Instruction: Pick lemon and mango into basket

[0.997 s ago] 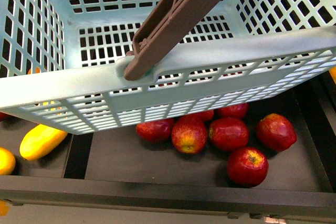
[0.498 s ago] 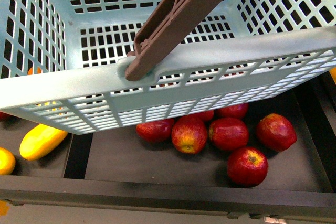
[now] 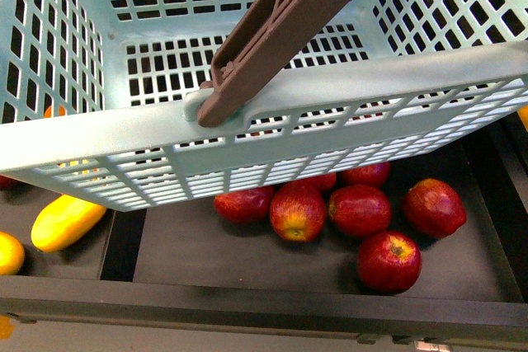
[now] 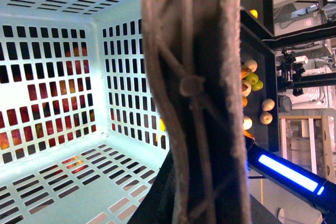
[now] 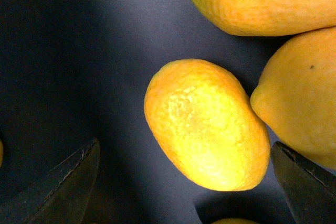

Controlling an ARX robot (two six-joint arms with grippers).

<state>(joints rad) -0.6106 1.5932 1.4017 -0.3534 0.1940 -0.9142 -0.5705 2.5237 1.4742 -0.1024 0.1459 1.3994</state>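
Note:
The light teal basket (image 3: 346, 92) hangs tilted above the fruit shelf and fills the upper front view; its brown handle (image 3: 280, 30) crosses the near rim. My left gripper (image 4: 194, 192) is shut on that handle (image 4: 191, 77), and the basket's inside (image 4: 63, 171) holds no fruit. In the right wrist view a bright yellow oval lemon (image 5: 207, 124) lies on a dark surface between the spread fingers (image 5: 63, 182) of my open right gripper (image 5: 184, 182), untouched by either one. Mangoes show in view too.
Several red apples (image 3: 360, 210) lie in a dark tray (image 3: 247, 265) under the basket. Elongated yellow fruits (image 3: 64, 222) lie in the compartment to the left, beyond a divider (image 3: 122, 245). Larger orange-yellow fruits (image 5: 304, 103) crowd the lemon on one side.

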